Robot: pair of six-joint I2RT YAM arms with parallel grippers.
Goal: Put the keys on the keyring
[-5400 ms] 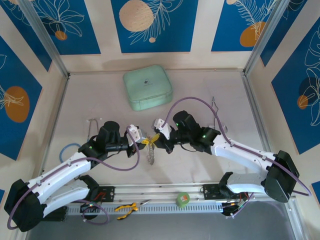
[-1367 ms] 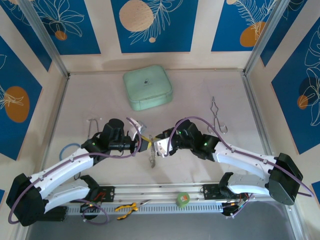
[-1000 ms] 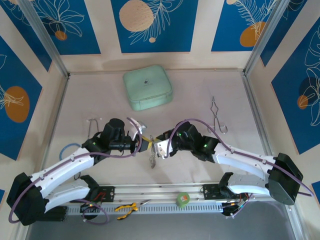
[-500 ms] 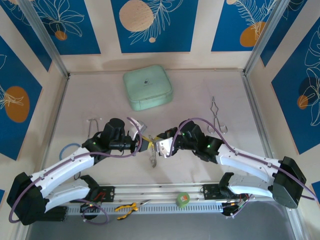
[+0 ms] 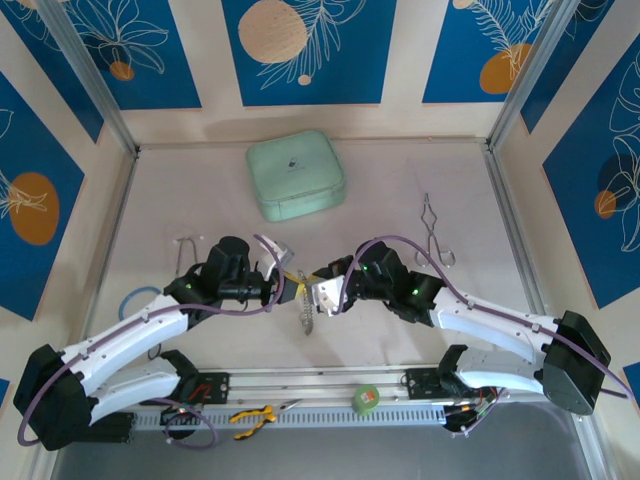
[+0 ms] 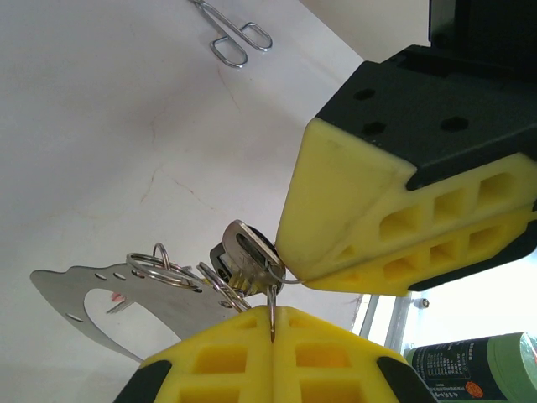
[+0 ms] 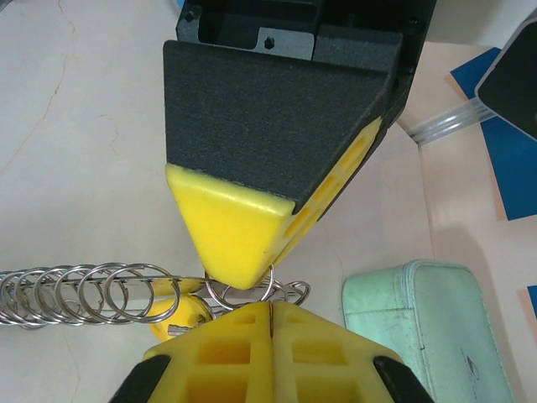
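Fig.: vs. 1 sec ago, hardly any shift, so your threading seems stalled. Left claw [image 6: 271, 323] & right claw [image 7: 270, 315] each pinch the keyring [image 7: 294, 291] wire mid-bench [image 5: 200, 200]; keys [image 6: 245, 252] hang between them

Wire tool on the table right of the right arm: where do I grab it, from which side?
Take the wire tool from straight above, where its two wires run close together just beyond the small loops at its near end, pinching across its width. It lies flat on the table, so a sideways approach would likely slip over it.
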